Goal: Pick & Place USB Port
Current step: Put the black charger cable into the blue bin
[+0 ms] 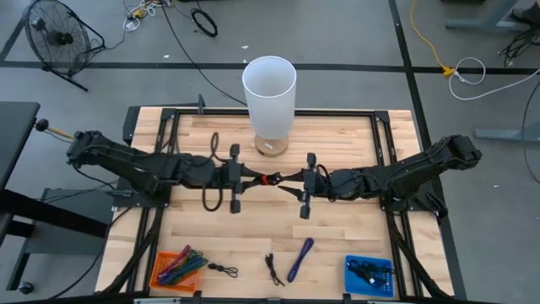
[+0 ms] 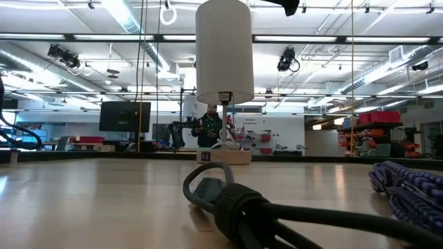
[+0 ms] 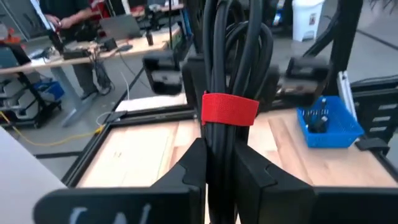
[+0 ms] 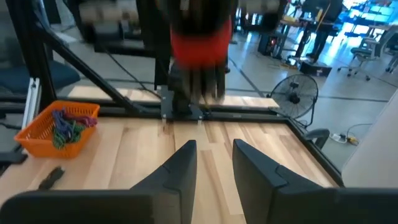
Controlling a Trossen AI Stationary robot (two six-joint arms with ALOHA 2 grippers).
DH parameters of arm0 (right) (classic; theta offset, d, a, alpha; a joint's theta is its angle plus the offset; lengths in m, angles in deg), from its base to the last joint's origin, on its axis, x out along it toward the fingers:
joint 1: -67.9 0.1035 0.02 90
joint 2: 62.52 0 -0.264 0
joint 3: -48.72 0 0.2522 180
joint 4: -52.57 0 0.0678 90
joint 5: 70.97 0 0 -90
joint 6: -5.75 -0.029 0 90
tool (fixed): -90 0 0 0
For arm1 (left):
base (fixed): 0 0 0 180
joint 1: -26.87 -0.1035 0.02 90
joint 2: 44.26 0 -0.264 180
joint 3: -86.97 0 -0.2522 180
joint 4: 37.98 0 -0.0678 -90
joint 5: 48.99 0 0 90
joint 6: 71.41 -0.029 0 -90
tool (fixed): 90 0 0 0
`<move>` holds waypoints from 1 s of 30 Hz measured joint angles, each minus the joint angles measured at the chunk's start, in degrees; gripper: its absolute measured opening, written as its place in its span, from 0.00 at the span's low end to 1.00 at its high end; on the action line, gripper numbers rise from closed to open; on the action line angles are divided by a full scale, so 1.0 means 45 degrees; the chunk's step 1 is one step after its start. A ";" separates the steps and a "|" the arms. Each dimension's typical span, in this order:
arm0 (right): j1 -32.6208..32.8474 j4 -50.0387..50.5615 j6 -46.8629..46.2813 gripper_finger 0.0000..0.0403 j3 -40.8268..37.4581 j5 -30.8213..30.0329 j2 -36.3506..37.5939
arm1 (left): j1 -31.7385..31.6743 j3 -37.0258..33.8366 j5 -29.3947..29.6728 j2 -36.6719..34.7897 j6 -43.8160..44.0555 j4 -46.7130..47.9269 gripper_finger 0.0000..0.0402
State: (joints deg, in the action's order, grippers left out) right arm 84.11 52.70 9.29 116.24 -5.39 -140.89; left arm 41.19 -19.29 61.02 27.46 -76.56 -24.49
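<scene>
Where both arms meet over the middle of the counter [image 1: 354,245], holds a black cable bundle [image 1: 268,179] in the left end effector [image 1: 250,178], fingers pressed onto it from both sides. Grips it just below a red strap [image 3: 229,109] that wraps the coils, as the left wrist view shows, with the left end effector [image 3: 221,162] pinching the black strands and the bundle running up past the fingertips. Keeps the bundle just in front of a tall white cylinder [image 1: 269,89] on a wooden base, clear of the items along the near edge.

Faces that bundle from the opposite side with the right end effector [image 1: 291,179], fingers spread and nothing between them. Looks past the right end effector [image 4: 214,155] at the red strap [image 4: 200,46], blurred, beyond the fingertips; cannot tell whether the tips touch the bundle.

Along the near edge, from left to right: an orange basket [image 1: 177,268] of coloured cables, a small black cable [image 1: 223,270], another black cable [image 1: 273,268], a purple cable [image 1: 300,258] and a blue basket [image 1: 369,275]. On the floor beyond the far left corner, a fan [image 1: 55,38]. Far behind the cylinder in the low view, a person [image 2: 210,128].
</scene>
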 joint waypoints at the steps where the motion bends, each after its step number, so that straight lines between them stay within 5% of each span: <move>1: 0.0013 -0.0125 0.0009 0.26 0.0000 0.0004 0.0000 | -0.0078 0.0000 -0.0057 0.0166 0.0012 -0.0049 0.11; 10: 0.0032 -0.0738 0.0444 0.26 -0.0005 0.0217 0.0000 | -0.0581 0.0005 -0.0737 0.1311 0.0098 -0.0771 0.11; 30: 0.0028 -0.0354 0.0359 0.26 -0.0002 -0.0162 0.0005 | -0.1240 0.0015 -0.0332 0.1190 -0.0430 -0.0607 0.11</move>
State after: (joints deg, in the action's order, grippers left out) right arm 84.24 51.11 10.90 116.23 -6.11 -140.86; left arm 35.61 -19.22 59.52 32.81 -78.49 -27.22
